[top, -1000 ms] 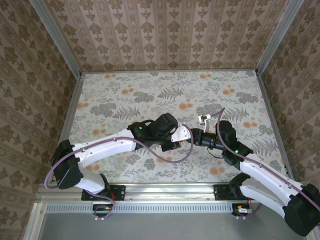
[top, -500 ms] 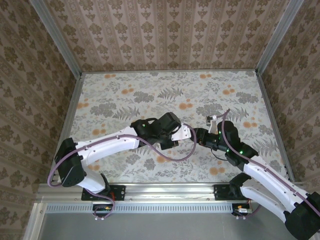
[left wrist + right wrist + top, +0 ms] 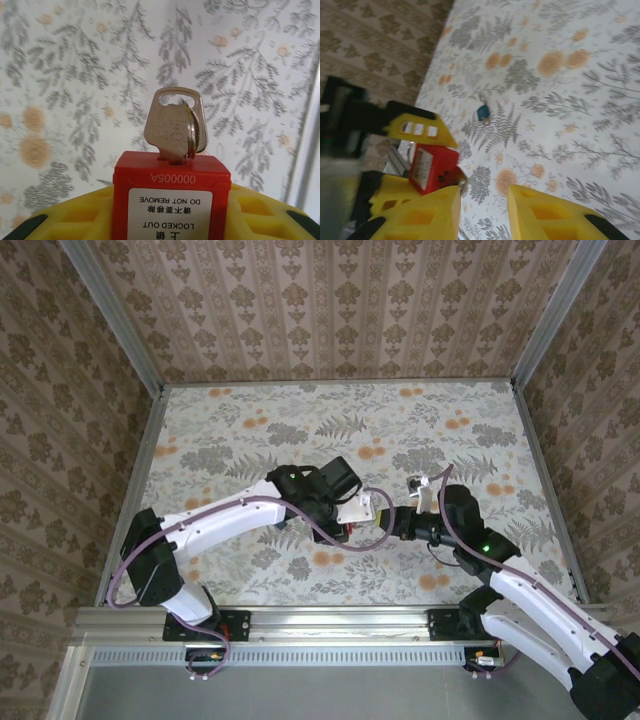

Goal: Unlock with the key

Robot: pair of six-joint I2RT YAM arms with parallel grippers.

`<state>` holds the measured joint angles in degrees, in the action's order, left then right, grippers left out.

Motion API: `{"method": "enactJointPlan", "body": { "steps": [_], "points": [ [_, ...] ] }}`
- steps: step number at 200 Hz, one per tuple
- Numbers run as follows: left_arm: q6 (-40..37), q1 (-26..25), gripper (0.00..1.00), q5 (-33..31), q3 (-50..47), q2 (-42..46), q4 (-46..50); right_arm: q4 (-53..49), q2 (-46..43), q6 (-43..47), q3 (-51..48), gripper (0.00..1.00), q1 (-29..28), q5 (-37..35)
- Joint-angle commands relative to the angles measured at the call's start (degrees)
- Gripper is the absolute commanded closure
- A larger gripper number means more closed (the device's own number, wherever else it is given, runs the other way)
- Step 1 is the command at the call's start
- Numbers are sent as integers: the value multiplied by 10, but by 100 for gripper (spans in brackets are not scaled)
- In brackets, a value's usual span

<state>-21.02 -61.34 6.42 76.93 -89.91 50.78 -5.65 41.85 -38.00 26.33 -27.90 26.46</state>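
Left end effector [image 3: 170, 212]: closed on the red padlock [image 3: 171, 197], one yellow finger [image 3: 65, 222] at each side of the body; the lock is held off the desk [image 3: 250, 420].
Padlock: label faces the left wrist camera upside down, with "LOCKED OUT" and "DO NOT REMOVE" legible. The keyway end points away from that camera.
Silver key [image 3: 172, 125]: an all-metal key stands in the keyway end of the padlock. Its head sticks straight out, and a small ring hangs through its hole.
Right end effector [image 3: 483, 197]: jaws parted to a narrow gap with only patterned desk between them, gripping nothing. From above it sits tip to tip with the left end effector [image 3: 352, 518], near the middle of the desk.
Padlock seen from the right wrist: the red body [image 3: 432, 167] lies just beyond the tip of the finger [image 3: 427, 215] at the left of that picture. I cannot tell whether they touch.
Blue object [image 3: 483, 112]: a small blue-teal body with a short metal bit below it, lying flat on the desk. It is out beyond the right end effector's fingertips and past the padlock, clear of both end effectors, touching nothing but the desk.
Blue object from above: partly shows as a dark blue spot beside the left arm.
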Motion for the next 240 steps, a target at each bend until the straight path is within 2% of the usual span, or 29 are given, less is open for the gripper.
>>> {"method": "enactJointPlan", "body": {
  "steps": [1, 28, 73, 136, 190, 240],
  "points": [
    [10, 23, 73, 85, 23, 7, 48, 38, -22, 61, -24, 66, -2, 41],
    [5, 42, 73, 108, 46, -4, 76, 77, -23, 107, -42, 64, -8, 67],
    [4, 49, 74, 127, 61, -19, 85, 101, -1, 160, -14, 60, -44, 59],
    [3, 49, 74, 139, 55, -18, 80, 85, 49, 214, 20, 61, -131, -2],
    [6, 46, 74, 151, 52, -19, 80, 77, 38, 230, 25, 69, -135, -35],
    [9, 30, 74, 136, 46, -14, 81, 72, 52, 231, 31, 69, -136, -77]
  ]
}}
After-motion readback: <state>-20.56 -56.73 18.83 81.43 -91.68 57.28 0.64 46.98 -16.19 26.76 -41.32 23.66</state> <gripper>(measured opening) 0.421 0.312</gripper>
